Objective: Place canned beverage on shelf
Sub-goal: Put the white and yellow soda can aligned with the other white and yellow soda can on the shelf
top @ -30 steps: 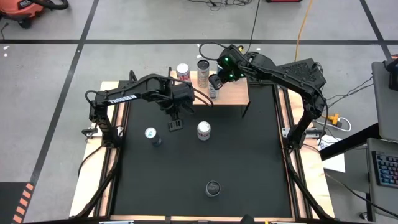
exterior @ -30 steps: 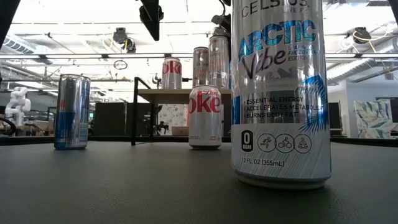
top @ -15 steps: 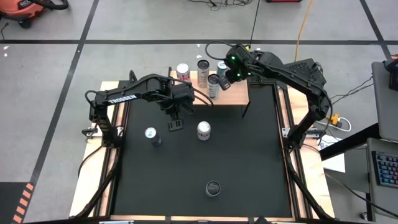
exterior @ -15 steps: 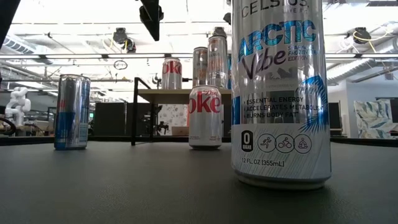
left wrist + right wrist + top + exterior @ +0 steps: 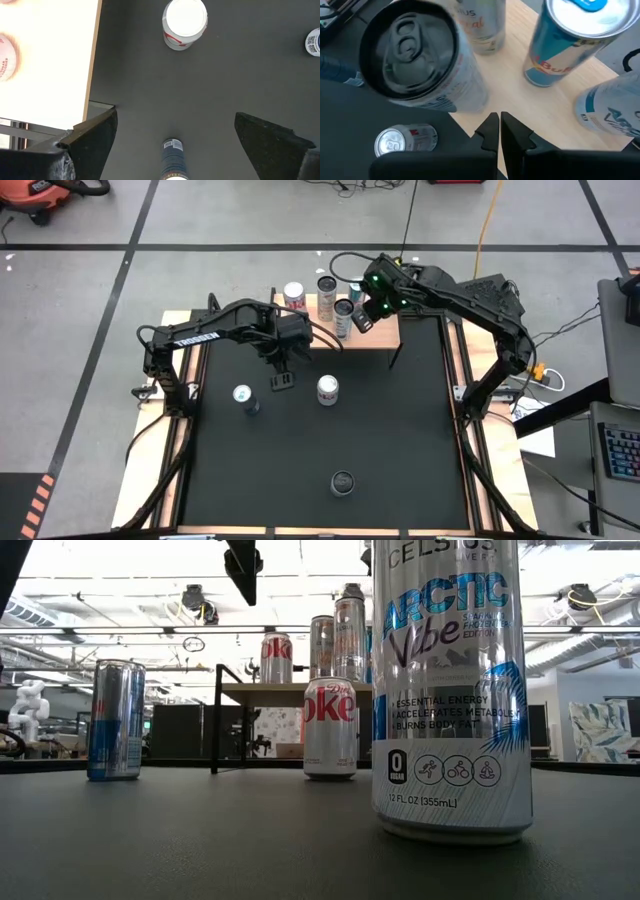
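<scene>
Right arm reaches in over the shelf (image 5: pixel 375 328) at the mat's far edge; the right gripper (image 5: pixel 499 131), fingers pressed together and empty, hangs above the bare wood just beside a tall dark-topped can (image 5: pixel 422 60) and near a blue can (image 5: pixel 570 37). Left arm hovers mid-mat, left gripper (image 5: pixel 175 145) spread wide and empty, with clear mat around a Diet Coke can (image 5: pixel 327 389).

Three cylindrical aluminium drink cans stand on the one black table mat (image 5: pixel 400 440): slim blue can (image 5: pixel 243 395); red-and-white cola can (image 5: pixel 327 388); dark-topped white can (image 5: pixel 343 482); the one light wooden shelf (image 5: pixel 385 332) holds four from above: second cola can (image 5: pixel 293 295); tall silver can (image 5: pixel 327 287); dark-lidded tall can (image 5: pixel 344 315); teal-topped can (image 5: pixel 357 286); a partly seen white-and-blue can (image 5: pixel 612 117) may make five.
</scene>
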{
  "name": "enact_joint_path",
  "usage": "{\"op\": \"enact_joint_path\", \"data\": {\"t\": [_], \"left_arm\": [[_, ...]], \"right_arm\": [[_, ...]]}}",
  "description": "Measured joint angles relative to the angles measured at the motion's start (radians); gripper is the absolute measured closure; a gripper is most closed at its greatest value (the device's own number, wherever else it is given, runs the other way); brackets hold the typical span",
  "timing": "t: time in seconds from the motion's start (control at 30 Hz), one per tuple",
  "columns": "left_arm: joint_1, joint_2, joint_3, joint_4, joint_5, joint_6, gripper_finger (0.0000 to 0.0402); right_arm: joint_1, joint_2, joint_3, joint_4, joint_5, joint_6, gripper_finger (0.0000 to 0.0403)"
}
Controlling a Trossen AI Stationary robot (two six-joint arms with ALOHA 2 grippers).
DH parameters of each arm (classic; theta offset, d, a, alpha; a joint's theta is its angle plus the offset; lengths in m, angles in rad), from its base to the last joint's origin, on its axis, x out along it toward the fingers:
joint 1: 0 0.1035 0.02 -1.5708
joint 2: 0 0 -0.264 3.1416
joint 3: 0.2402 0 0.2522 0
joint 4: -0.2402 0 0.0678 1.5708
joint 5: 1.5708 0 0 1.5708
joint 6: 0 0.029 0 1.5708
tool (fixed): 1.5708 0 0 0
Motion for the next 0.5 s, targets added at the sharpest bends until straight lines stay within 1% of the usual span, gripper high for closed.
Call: {"op": "enact_joint_path", "data": {"t": [0.5], "left_arm": [[0.000,0.000,0.000,0.000,0.000,0.001,0.0004]], "right_arm": [[0.005,0.056,0.000,0.090,-0.003,-0.013,0.0403]]}}
